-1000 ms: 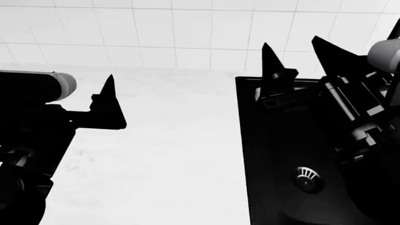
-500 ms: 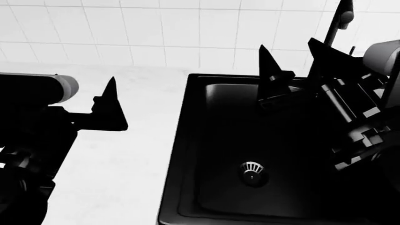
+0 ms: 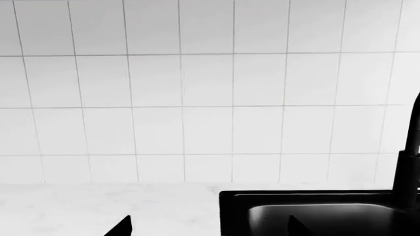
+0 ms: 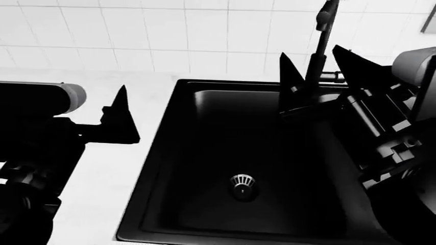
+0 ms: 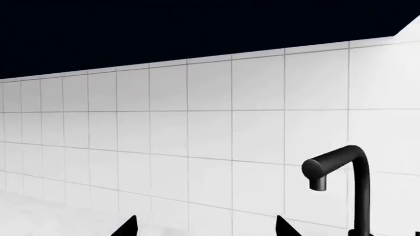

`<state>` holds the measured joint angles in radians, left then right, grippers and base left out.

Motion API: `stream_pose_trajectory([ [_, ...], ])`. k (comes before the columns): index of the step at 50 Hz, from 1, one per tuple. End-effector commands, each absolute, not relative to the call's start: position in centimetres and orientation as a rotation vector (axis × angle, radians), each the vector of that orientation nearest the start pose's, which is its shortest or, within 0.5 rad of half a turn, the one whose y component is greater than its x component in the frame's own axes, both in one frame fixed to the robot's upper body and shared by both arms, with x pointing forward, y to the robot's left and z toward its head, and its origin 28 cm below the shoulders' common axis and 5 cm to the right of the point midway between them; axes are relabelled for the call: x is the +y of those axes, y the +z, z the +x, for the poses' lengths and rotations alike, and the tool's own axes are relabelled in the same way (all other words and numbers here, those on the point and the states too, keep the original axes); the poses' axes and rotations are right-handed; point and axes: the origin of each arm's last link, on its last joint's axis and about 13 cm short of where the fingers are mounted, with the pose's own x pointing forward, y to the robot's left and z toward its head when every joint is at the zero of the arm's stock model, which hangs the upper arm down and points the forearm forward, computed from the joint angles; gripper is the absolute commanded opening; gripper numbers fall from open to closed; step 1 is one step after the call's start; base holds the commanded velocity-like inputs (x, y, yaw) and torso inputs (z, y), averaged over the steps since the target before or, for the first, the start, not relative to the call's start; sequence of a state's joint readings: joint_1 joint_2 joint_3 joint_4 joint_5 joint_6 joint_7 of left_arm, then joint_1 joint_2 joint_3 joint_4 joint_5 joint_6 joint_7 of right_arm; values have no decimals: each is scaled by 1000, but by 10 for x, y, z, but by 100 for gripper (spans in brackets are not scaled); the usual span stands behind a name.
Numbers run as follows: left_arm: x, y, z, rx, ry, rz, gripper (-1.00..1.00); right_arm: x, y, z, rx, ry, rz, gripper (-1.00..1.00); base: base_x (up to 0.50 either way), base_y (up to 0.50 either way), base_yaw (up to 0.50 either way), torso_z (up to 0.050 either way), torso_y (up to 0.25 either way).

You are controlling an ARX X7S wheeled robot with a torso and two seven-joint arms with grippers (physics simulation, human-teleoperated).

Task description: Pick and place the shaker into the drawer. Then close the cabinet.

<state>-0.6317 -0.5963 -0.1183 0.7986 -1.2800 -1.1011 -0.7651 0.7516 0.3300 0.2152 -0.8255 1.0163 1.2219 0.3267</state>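
The shaker, the drawer and the cabinet are out of view in every frame. My left gripper (image 3: 208,229) is open, its two dark fingertips far apart with nothing between them, over the seam between the white counter and the black sink. In the head view only one of its fingers (image 4: 121,109) shows, above the counter left of the sink. My right gripper (image 4: 319,66) is open and empty, held over the back of the sink with the faucet seen between its fingers. In the right wrist view this gripper (image 5: 205,227) faces the tiled wall.
A black sink (image 4: 173,153) with a round drain (image 4: 242,185) fills the middle of the head view. A black faucet (image 4: 321,41) rises at its back edge. White counter (image 4: 109,184) lies to the sink's left, and a white tiled wall (image 4: 170,30) stands behind.
The head view has swung to the right: the sink has slid left into full view and the faucet has appeared. Both arms keep their places in the view, grippers still open.
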Motion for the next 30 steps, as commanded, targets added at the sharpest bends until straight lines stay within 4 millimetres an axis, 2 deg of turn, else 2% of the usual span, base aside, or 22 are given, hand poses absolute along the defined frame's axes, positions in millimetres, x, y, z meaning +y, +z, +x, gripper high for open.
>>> stream_pose_trajectory([
  [1,244,244,200,-136,-64,8,100,-121,264,215,-318,327,61,100,11,-500,0,0,0],
  [21,243,241,199,-130,-66,5,100,-121,262,215,-322,326,61,100,50,-495,0,0,0],
  [30,244,242,199,-130,-64,4,100,-121,262,215,-314,313,63,100,2,0,0,0,0],
])
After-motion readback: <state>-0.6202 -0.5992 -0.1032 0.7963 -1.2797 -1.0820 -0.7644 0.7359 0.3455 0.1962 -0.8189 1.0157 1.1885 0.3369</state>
